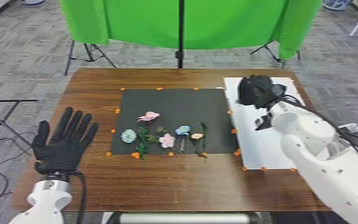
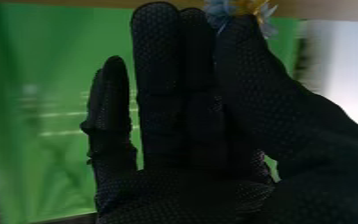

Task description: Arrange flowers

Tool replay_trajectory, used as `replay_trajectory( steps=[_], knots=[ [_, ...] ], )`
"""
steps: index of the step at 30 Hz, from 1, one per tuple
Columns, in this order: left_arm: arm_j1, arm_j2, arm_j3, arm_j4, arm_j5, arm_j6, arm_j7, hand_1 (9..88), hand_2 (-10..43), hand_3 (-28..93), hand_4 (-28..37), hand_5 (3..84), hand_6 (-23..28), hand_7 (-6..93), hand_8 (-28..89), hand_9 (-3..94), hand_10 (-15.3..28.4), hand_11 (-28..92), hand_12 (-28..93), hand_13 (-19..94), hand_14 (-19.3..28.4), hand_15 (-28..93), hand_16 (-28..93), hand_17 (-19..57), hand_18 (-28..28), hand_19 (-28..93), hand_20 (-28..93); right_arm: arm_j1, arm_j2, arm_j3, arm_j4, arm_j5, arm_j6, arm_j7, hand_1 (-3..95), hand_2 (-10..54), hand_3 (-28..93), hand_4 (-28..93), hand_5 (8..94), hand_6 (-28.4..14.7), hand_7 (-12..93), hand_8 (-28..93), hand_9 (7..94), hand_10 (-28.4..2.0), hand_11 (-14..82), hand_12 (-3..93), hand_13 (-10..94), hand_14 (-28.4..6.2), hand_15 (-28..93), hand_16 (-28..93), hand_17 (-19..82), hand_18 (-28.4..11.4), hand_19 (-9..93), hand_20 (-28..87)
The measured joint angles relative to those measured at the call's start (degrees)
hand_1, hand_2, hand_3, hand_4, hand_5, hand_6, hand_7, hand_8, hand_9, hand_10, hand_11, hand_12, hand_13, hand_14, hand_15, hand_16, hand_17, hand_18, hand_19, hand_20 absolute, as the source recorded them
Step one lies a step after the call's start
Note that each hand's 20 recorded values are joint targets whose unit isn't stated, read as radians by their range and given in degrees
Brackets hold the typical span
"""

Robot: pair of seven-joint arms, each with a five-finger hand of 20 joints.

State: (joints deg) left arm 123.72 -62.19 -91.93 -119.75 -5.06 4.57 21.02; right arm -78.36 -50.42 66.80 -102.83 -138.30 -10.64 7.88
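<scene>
At the near left of the brown table [image 1: 175, 185], we've got the left hand [image 1: 58, 157], palm showing, fingers straight and spread, pointing away towards the far side. Bare wood grain runs in front, and past it lies the dark mat [image 1: 180, 105], orange markers [image 1: 118, 111] dotted round its rim. Flowers are laid out across it, folks: a mint-coloured bloom [image 1: 128, 136] on the left, a pink flower [image 1: 167, 140] near the middle, a light-blue flower [image 1: 182, 130] next along, then a peach flower [image 1: 197, 136], with another pink bloom [image 1: 149, 116] farther up the mat.

Over on the right, the long white board [image 1: 264, 147] has orange dots of its own, and above its far part is the right hand [image 1: 254, 89]. The wrist view gives us the detail: thumb and fingertip pinching a blue flower with a yellow centre [image 2: 246, 6].

Beyond the table's far edge, grey carpet [image 1: 149, 55] stretches out, black stand legs [image 1: 91, 52] planted on it, a dark pole [image 1: 181, 30] rising before the bright green cloth [image 1: 127, 22]. And back in the far right corner, a blue-and-white pot [image 1: 336, 4]!
</scene>
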Motion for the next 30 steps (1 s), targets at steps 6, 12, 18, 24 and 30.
replay_trajectory(
  steps=[6, 12, 18, 24, 30],
  knots=[
    [-0.7, 0.0, 0.02, 0.04, 0.05, -0.02, 0.08, 23.8, 11.0, 78, -28.3, 43.1, 9.5, 8.9, -8, 36.3, 15.1, 16, 9, 26, 15.6, 29, -6, -7.8, 13.1, 31, 12, -3.66, -1.29, -1.79, -4.8, -6.54, -0.43, -6.0, 56.5, -9.5, 73, -28, 75.5, 1.1, 36, -6, 85.9, -9.9, 9.7, 38.1, 71, -5.8, 33, 37, 29, -19.7, 77, 35],
    [-1.58, 0.01, 0.1, 0.09, 0.1, -0.06, 0.09, 23.8, 11.0, 78, -28.3, 43.0, 9.5, 8.9, -9, 36.3, 15.0, 16, 9, 26, 15.7, 29, -6, -7.8, 13.1, 31, 12, -6.63, -1.58, -3.75, -4.85, -10.28, 0.72, -6.93, 55.3, -9.5, 73, -28, 74.4, 1.1, 32, -6, 84.4, -10.0, 8.7, 36.5, 70, -6.1, 35, 35, 29, -19.8, 78, 35],
    [-2.02, 0.01, 0.12, 0.11, 0.18, -0.03, 0.06, 24.5, 11.8, 78, -28.3, 42.8, 9.4, 8.9, -8, 36.4, 15.0, 16, 9, 26, 15.7, 29, -6, -7.8, 13.1, 31, 12, -7.83, -1.82, -4.07, -4.84, -9.34, 0.16, -6.95, 52.5, -9.5, 73, -28, 72.9, 0.6, 24, -5, 79.7, -11.4, 13.6, 27.0, 68, -7.4, 37, 31, 28, -20.0, 77, 35],
    [-2.05, 0.01, 0.04, 0.1, 1.36, 0.13, 0.04, 24.7, 12.9, 78, -28.3, 42.7, 9.5, 9.1, -8, 36.4, 15.0, 16, 9, 26, 15.6, 29, -6, -7.8, 13.1, 31, 12, -8.64, -1.91, -3.72, -5.29, -7.72, -0.94, -6.84, 48.9, -9.5, 77, -28, 70.7, 0.7, 21, -5, 76.2, -11.9, 16.2, 21.9, 67, -8.1, 38, 28, 28, -20.1, 77, 34],
    [-1.94, 0.01, 0.0, 0.0, 1.68, 0.49, 0.04, 24.6, 12.6, 78, -28.3, 43.0, 9.6, 9.3, -9, 36.4, 14.9, 17, 9, 26, 15.7, 29, -6, -7.8, 13.1, 31, 12, -9.14, -1.86, -3.61, -5.81, -6.37, -1.31, -6.39, 43.7, -9.5, 83, -28, 65.4, 0.3, 18, -14, 70.6, -13.0, 17.9, 15.7, 65, -9.1, 42, 20, 27, -20.3, 77, 33]
  ],
)
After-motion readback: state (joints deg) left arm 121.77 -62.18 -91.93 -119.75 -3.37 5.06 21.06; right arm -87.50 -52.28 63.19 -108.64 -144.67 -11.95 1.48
